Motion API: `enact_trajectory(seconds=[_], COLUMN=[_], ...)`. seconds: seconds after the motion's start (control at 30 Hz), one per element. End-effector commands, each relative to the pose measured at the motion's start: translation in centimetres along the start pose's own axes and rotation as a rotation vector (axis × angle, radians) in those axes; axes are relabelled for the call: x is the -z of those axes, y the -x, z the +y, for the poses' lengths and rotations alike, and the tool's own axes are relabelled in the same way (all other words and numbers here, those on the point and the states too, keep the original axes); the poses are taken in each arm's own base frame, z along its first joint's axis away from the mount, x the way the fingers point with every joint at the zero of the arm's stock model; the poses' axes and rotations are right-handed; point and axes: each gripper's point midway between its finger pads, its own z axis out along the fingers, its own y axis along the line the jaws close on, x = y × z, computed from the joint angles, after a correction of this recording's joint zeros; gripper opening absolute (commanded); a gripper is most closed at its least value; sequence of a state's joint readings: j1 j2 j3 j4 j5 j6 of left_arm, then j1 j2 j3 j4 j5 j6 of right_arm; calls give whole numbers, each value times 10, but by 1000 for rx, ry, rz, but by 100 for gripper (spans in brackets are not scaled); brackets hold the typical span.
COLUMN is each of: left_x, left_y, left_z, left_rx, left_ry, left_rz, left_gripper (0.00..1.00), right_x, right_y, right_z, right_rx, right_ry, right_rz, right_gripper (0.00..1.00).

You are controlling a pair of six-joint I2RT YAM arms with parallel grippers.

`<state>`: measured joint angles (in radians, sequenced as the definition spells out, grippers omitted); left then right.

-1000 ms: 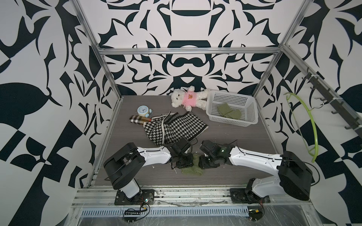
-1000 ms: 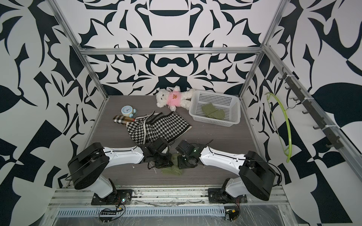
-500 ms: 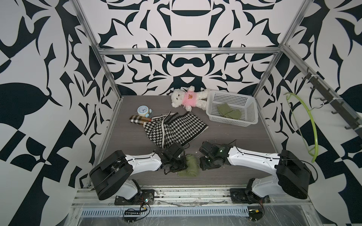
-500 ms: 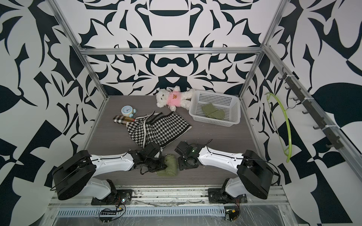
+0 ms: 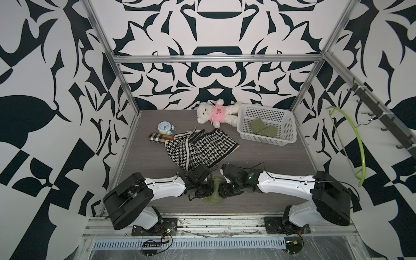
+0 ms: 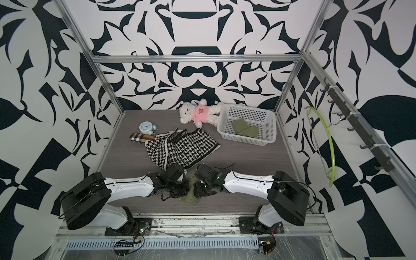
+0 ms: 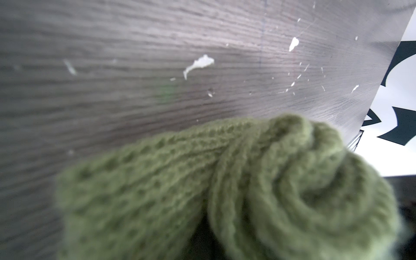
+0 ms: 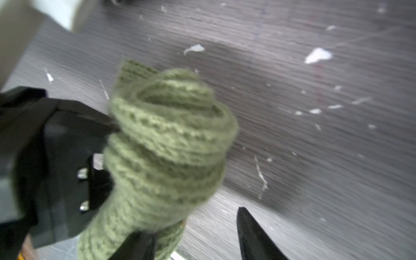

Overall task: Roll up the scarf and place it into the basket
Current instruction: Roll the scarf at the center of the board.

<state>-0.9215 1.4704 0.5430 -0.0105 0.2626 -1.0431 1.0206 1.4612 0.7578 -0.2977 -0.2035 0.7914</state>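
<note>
We're mid-roll: the scarf (image 5: 215,190) sits as a loose green coil at the front of the table (image 5: 258,157), between both claws and well apart from the basket (image 5: 264,113) at the back. The left claw (image 5: 206,188) is clamped shut on the coil's side (tips hidden in the knit). The right claw (image 5: 223,191) stands roughly half open, one finger (image 8: 139,245) touching the coil's loose end, gripping nothing. Next, we reckon: snug the coil, grip it firmly, carry it to the basket
</note>
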Motion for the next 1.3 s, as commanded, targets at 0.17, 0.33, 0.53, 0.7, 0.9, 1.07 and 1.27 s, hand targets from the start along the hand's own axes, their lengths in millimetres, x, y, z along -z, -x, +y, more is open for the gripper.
enact_trajectory(seconds=[0.17,0.33,0.53,0.7,0.9,1.07,1.27], left_x=[-15,-24,-32,-1,42,68,87], left_y=[-23,-19,-15,1,13,15,9], left_z=[70,63,52,51,52,45,-3], left_rx=[72,75,72,38,13,-17,-104], left_ry=[253,228,199,237,248,227,6], left_rz=[89,96,114,67,27,-7,-47], left_gripper=[0,0,0,0,3,34,62], right_x=[-26,-36,-41,-44,-36,-14,14], right_y=[11,-5,-13,-29,-54,-68,-69], right_z=[55,76,67,33,-1,-17,-24], right_rx=[28,79,87,34,0,10,48], right_ry=[296,405,354,184,-2,-110,-217], right_rz=[-6,41,72,140,264,342,416], right_gripper=[53,27,0,0,0,0,0])
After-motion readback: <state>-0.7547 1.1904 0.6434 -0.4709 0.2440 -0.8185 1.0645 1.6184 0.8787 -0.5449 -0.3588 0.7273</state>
